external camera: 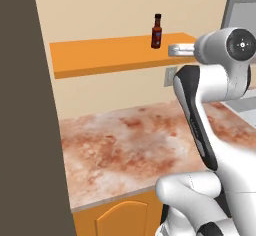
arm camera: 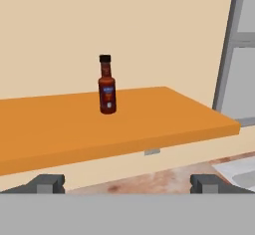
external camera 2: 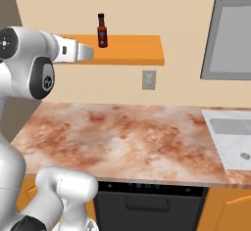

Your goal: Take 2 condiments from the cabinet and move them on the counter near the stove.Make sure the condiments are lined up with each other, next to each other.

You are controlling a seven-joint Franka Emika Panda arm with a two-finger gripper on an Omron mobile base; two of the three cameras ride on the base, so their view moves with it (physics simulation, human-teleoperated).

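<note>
With its fingers point(arm camera: 127, 184) spread wide apart and empty, a careless approach could topple the upright sauce bottle point(arm camera: 106, 86) on the shelf point(arm camera: 74, 124).

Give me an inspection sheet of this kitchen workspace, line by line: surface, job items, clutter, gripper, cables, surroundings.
Surface: mottled reddish-brown counter, bare where it shows.
Job's things: dark-red sauce bottle with black cap stands upright on the orange shelf, back from its front edge. No pepper mill seen.
Clutter: nothing seen.
Grippers: gripper open, holding nothing, level with the shelf and short of the bottle.
Cables: nothing seen.
Surroundings: beige wall with an outlet under the shelf; grey-framed window on the right; sink in the counter's right end.
</note>
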